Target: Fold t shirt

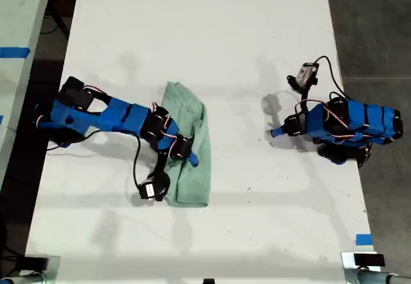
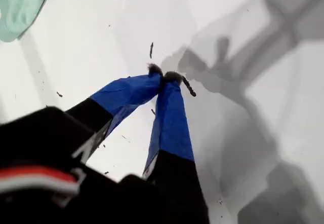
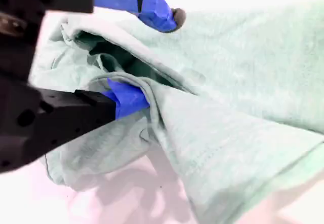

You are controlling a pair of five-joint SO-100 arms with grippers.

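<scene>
The t shirt is a pale mint-green, wrinkled, narrow bundle lying left of the table's middle in the exterior view. My second gripper rests on its middle, open. In the second wrist view, the gripper has one blue finger above the t shirt. The other finger is tucked under a raised fold. My first gripper is shut on nothing, low over bare table toward the exterior view's right. In the first wrist view its tips meet, and the t shirt shows only as a far corner.
The white table ends at dark floor on the exterior view's right. A blue tape mark sits near that front corner. A second surface with blue tape lies beyond the exterior view's left edge. Cables trail from both arms.
</scene>
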